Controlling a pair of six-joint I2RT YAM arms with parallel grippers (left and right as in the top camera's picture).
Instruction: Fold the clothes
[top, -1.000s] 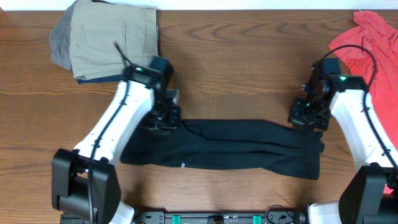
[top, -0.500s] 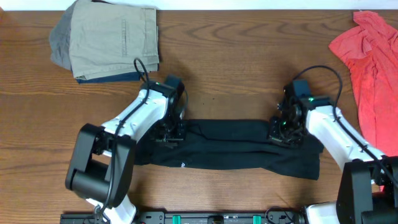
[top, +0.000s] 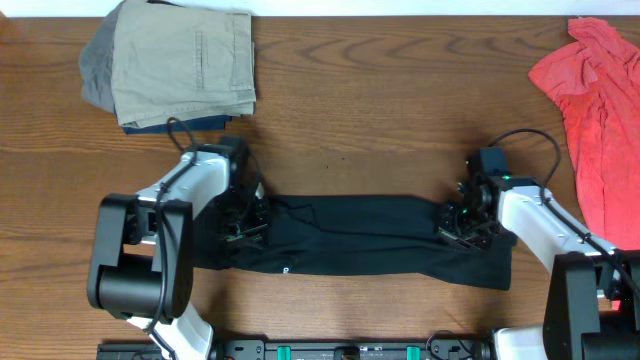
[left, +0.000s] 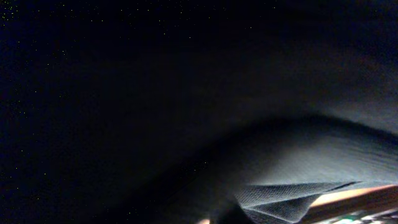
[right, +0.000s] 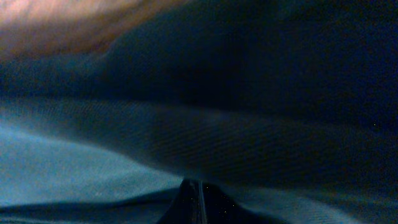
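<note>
The black shirt (top: 360, 235) lies as a long folded strip across the near middle of the table, its small white logo (top: 286, 270) at the near left. My left gripper (top: 243, 222) is pressed into the strip's left end, shut on the fabric. Dark cloth (left: 186, 93) fills the left wrist view and hides the fingers. At the strip's right end, my right gripper (top: 458, 222) is shut on the fabric. In the right wrist view the closed fingertips (right: 198, 196) meet at the bottom, with shirt cloth (right: 236, 143) spreading away from them.
A folded khaki garment (top: 180, 65) sits on grey (top: 95, 75) and navy (top: 190, 124) pieces at the far left. A coral-red shirt (top: 595, 110) lies crumpled at the far right edge. Bare wooden table (top: 380, 120) stretches between them.
Both grippers came down from beyond the shirt's far edge onto its ends, then shifted slightly toward me. The left jaws closed further. The shirt's left end stayed about where it was.
</note>
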